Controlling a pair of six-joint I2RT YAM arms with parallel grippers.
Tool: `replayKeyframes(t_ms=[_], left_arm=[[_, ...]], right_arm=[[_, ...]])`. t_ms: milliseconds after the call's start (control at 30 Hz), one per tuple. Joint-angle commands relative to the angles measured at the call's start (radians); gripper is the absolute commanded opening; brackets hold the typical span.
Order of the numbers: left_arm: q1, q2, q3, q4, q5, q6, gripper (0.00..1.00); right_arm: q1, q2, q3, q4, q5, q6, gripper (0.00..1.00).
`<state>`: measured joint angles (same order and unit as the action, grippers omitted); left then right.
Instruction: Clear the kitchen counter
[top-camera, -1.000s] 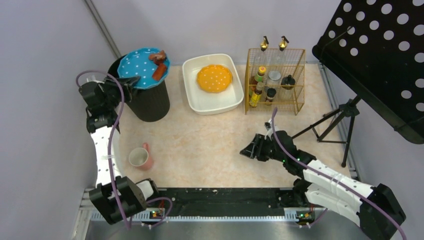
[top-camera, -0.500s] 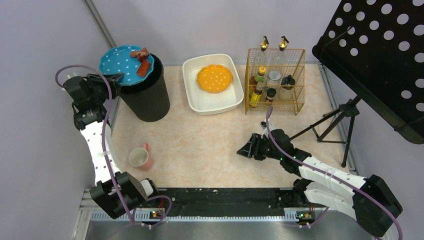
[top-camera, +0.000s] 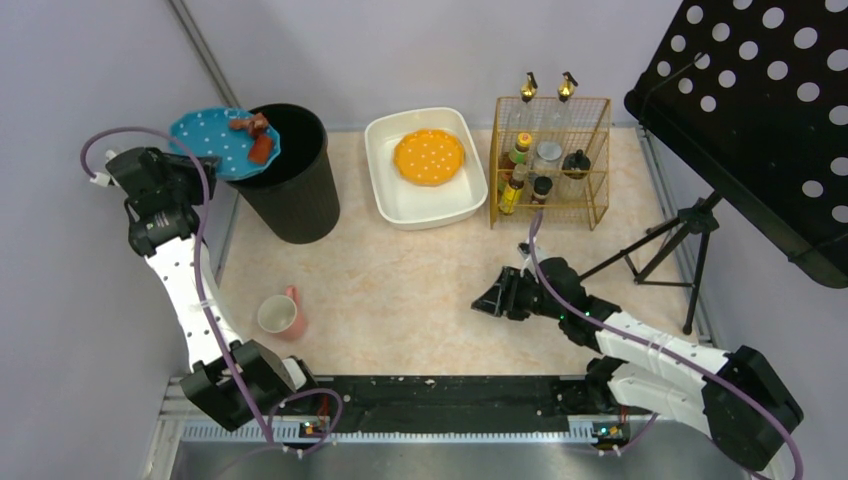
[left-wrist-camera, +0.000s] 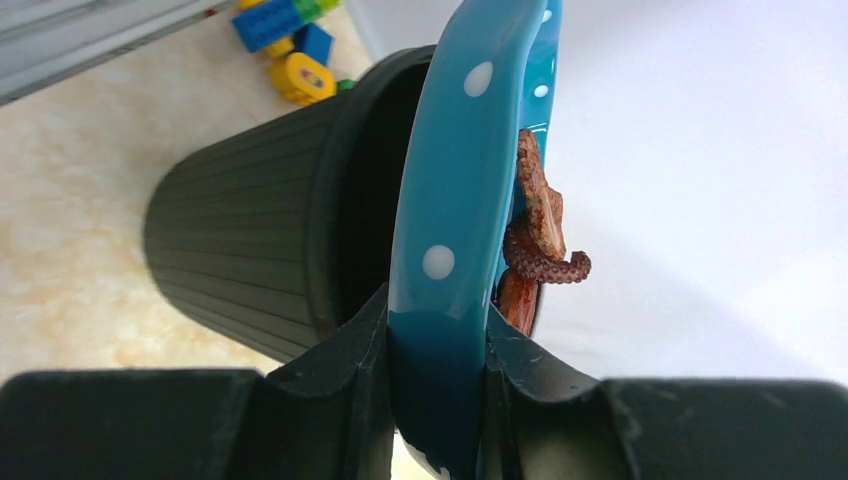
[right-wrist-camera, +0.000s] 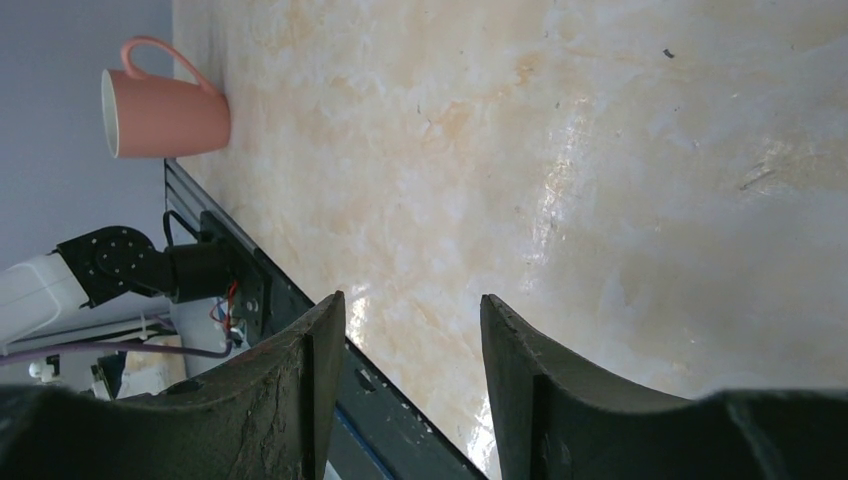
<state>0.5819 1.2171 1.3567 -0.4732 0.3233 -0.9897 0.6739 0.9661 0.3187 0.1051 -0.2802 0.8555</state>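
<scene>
My left gripper (top-camera: 205, 163) is shut on the rim of a blue white-dotted plate (top-camera: 218, 142), held over the left edge of a black ribbed bin (top-camera: 290, 190). Brown and red food scraps (top-camera: 256, 138) lie on the plate. In the left wrist view the fingers (left-wrist-camera: 345, 350) pinch the plate (left-wrist-camera: 455, 200) edge-on, with the scraps (left-wrist-camera: 540, 235) on its right face and the bin (left-wrist-camera: 250, 250) to the left. My right gripper (top-camera: 487, 302) is open and empty, low over the pale marbled kitchen counter (top-camera: 400, 280). A pink mug (top-camera: 282, 315) stands upright at the front left.
A white basin (top-camera: 385, 200) holds an orange dotted plate (top-camera: 428, 157). A gold wire rack (top-camera: 551, 160) of bottles stands to its right. A black tripod (top-camera: 670, 245) and perforated black board (top-camera: 770, 110) are at the right. The mug also shows in the right wrist view (right-wrist-camera: 165, 110).
My left arm has swung left and back, carrying the blue plate from over the bin's mouth to beyond its left rim. The right gripper crept slightly left.
</scene>
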Motion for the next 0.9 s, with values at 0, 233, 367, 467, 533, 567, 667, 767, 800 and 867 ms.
replayKeyframes(t_ms=[0, 233, 367, 467, 533, 567, 667, 767, 800, 867], left_arm=[[0.002, -0.024, 0.099, 0.104, -0.078, 0.067, 0.00], [-0.094, -0.010, 0.176, 0.037, -0.219, 0.190, 0.00], [-0.178, 0.019, 0.232, -0.004, -0.340, 0.277, 0.00], [-0.226, 0.039, 0.259, -0.011, -0.424, 0.329, 0.00], [-0.261, 0.047, 0.265, -0.003, -0.489, 0.360, 0.00], [-0.276, 0.053, 0.271, 0.000, -0.523, 0.380, 0.00], [-0.322, 0.067, 0.300, 0.001, -0.616, 0.451, 0.00], [-0.384, 0.086, 0.345, 0.001, -0.713, 0.532, 0.00], [-0.402, 0.093, 0.357, 0.002, -0.744, 0.562, 0.00], [-0.440, 0.105, 0.374, 0.012, -0.803, 0.619, 0.00]], right_arm=[[0.003, -0.007, 0.008, 0.052, -0.018, -0.021, 0.51], [0.001, -0.012, -0.024, 0.082, -0.029, -0.008, 0.51], [0.003, -0.027, -0.030, 0.081, -0.033, -0.008, 0.51], [0.002, -0.043, -0.042, 0.080, -0.032, -0.008, 0.51], [0.003, -0.051, -0.049, 0.084, -0.033, -0.005, 0.51], [0.002, -0.052, -0.055, 0.089, -0.036, -0.004, 0.51], [0.003, -0.057, -0.066, 0.101, -0.045, 0.001, 0.51], [0.003, -0.057, -0.073, 0.105, -0.047, 0.000, 0.51], [0.003, -0.055, -0.075, 0.107, -0.048, -0.001, 0.51], [0.003, -0.054, -0.074, 0.110, -0.053, -0.001, 0.51]])
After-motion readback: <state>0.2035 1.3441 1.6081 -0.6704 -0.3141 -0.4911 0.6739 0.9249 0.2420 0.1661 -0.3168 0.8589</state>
